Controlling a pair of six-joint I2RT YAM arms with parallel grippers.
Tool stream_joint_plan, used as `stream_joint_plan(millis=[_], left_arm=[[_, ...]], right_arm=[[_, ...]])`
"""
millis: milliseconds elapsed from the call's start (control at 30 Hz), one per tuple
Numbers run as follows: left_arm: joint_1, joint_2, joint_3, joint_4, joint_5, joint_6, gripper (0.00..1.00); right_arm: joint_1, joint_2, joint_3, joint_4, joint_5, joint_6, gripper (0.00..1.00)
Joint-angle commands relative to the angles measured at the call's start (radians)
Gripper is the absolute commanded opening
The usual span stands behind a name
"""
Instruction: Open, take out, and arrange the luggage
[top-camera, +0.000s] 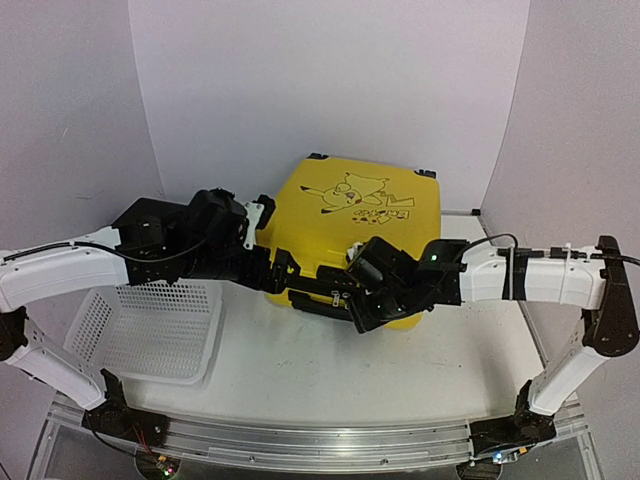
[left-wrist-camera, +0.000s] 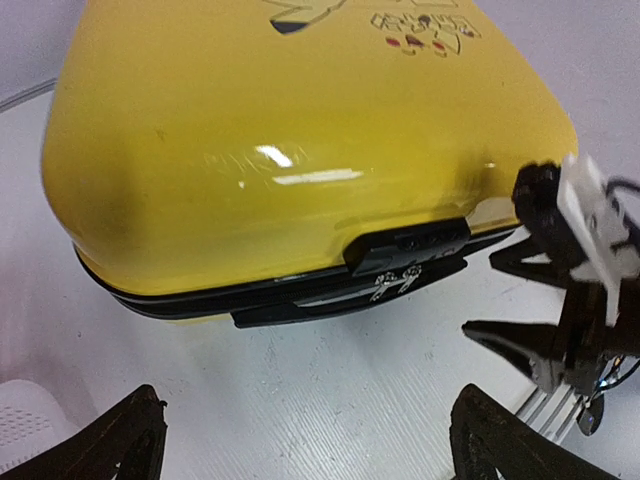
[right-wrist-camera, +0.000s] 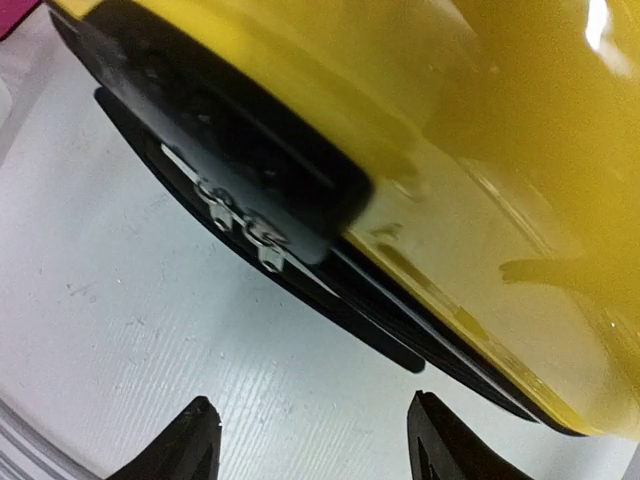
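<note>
- Top external view: the luggage, a large yellow hard-shell suitcase with a black zipper band, lies flat and closed on the white table. Its lid with the cartoon drawing faces up, its wheels point toward the back wall, and its front edge faces both arms.
- Left wrist view: the left gripper hovers just in front of that edge, jaws spread wide with nothing between them.
- Right wrist view: the right gripper sits low beside the same edge, jaws apart and empty. It points at the two small metal zipper pulls hanging from the black lock housing.
- Step in hand (judged): opening, since the band is not yet unzipped.
- Doing it well: pinch one pull squarely at its tab, then draw it along the band, following the rounded corner rather than tugging outward. The other arm should press on the shell so the case does not slide. Whether the pulls are latched into the housing cannot be told.
- Edges: the band sits just above the tabletop, so a low, level approach is called for.
- Open room: bare table lies in front of the case. A white mesh plastic basket stands near the left arm. The grippers are close together at the housing, and the back wall stands close behind the wheels, which may limit lid swing.
</note>
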Motion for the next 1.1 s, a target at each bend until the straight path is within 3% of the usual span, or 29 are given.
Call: stream_joint_plan(millis=[0, 200, 467, 633, 833, 967, 1067], left_arm=[[0.052, -0.068, 0.092, -0.046, -0.039, 0.019, 0.99], [0.106, -0.070, 0.135, -0.065, 0.007, 0.044, 0.99], [0.111, -0.116, 0.106, -0.111, 0.098, 0.070, 0.99], [0.111, -0.156, 0.055, -0.116, 0.140, 0.109, 0.99], [0.112, -0.213, 0.036, -0.134, 0.162, 0.154, 0.99], [0.112, -0.260, 0.025, -0.149, 0.172, 0.180, 0.99], [0.113, -0.301, 0.009, -0.150, 0.179, 0.177, 0.99]], right_arm=[[0.084, -0.070, -0.067, 0.340, 0.178, -0.099, 0.63], [0.136, -0.059, -0.169, 0.510, 0.410, 0.034, 0.54], [0.149, 0.001, -0.115, 0.278, 0.535, 0.337, 0.45], [0.149, 0.033, -0.107, 0.306, 0.494, 0.330, 0.46], [0.149, 0.095, -0.082, 0.393, 0.415, 0.258, 0.56], [0.149, 0.124, -0.078, 0.432, 0.454, 0.265, 0.54], [0.150, 0.137, -0.083, 0.432, 0.504, 0.308, 0.48]])
